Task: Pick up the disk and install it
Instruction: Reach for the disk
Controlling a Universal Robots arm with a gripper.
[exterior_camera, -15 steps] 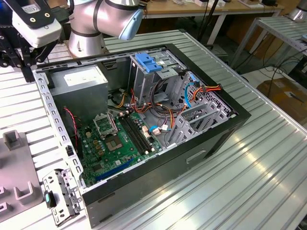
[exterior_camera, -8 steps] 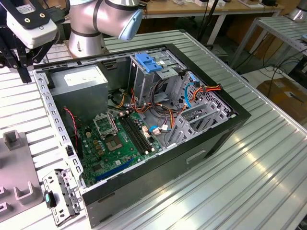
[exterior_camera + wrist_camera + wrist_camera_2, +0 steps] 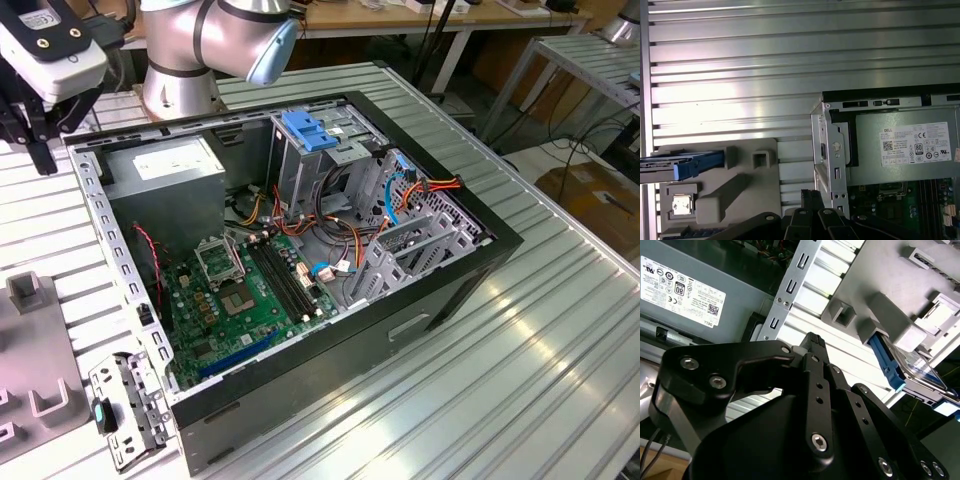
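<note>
at the approach stage, hovering by the computer case [image 3: 836,150] with the gripper [image 3: 811,339] pinched closed on nothing, apart from the disk [image 3: 886,366] resting in the grey fixture [image 3: 875,270]; likely needs opening and squaring to its rails.

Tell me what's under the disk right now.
The disk sits on a grey fixture plate lying on the ribbed table. The contact underneath is covered by the disk itself.

surface: ribbed metal table [image 3: 540,350] | on it: open computer case [image 3: 300,385], grey fixture tray [image 3: 55,360]
</note>
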